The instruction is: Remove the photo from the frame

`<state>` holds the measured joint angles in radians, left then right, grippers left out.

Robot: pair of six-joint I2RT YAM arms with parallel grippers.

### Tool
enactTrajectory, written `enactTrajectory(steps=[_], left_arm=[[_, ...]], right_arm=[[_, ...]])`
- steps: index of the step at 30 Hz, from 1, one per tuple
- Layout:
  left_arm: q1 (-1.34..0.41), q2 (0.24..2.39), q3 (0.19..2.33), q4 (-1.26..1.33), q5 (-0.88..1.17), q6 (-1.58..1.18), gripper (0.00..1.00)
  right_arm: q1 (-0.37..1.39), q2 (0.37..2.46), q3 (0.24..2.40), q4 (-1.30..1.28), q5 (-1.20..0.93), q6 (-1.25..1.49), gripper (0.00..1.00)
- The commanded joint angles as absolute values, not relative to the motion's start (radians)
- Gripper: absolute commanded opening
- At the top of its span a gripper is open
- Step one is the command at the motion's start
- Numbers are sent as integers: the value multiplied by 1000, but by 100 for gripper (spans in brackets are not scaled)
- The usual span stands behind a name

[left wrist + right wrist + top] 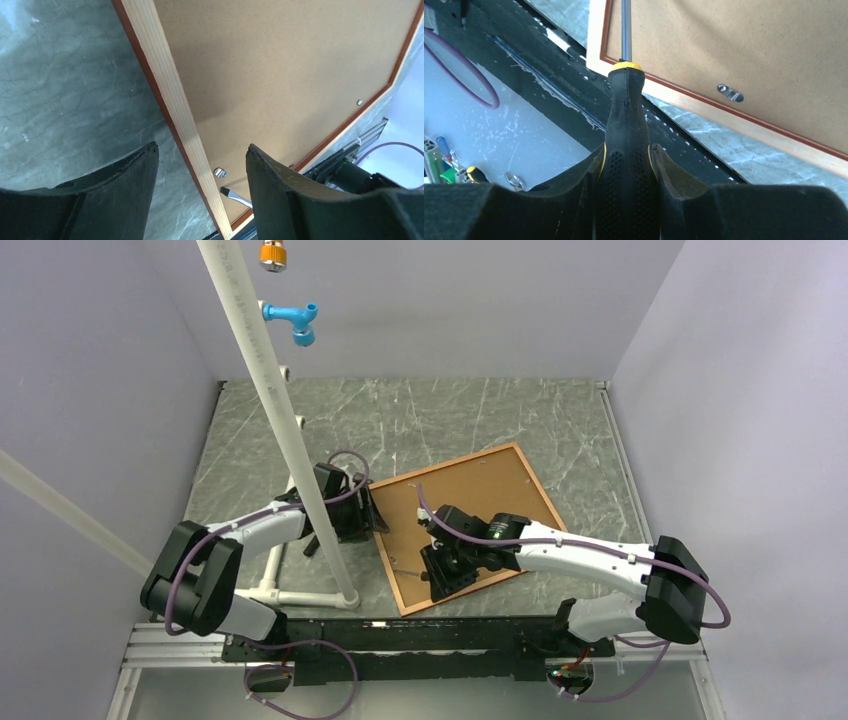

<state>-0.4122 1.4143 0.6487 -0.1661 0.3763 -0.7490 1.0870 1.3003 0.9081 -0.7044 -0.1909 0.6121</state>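
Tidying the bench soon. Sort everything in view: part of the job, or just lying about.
Job: frame, photo backing, retaining clip, screwdriver in right end effector, left end effector.
Lying about: white pipe stand, blue fitting, orange fitting.

The left arm (255, 528) is stretched forward and to the right, and the left gripper (200, 150) is held with its jaws well apart. The right arm (590, 555) is reached leftward, bent at the elbow. The right gripper (626, 150) is clamped on a screwdriver (625, 110) by the handle, with a finger pressed to each side.
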Motion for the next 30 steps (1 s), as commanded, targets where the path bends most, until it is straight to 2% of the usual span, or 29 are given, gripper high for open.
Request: enactTrajectory(steps=[1,11,20,27,30], left_arm=[[-436,1427,677,-168,279,-795,67],[-474,1457,636,-118,232,-844,63],[-483,1526,642,-107,213,-847,63],[-489,1576,645,-109,167,-820,63],[-493,1589,641,-97,156,-813,58]], right_arm=[[1096,1282,886,-656,-171,677,0],[1095,1365,924,-615,-112,675,0],[1068,1242,974,-750,46,676,0],[770,1149,950,-811,99,611,0],[592,1161,968,-846,180,583,0]])
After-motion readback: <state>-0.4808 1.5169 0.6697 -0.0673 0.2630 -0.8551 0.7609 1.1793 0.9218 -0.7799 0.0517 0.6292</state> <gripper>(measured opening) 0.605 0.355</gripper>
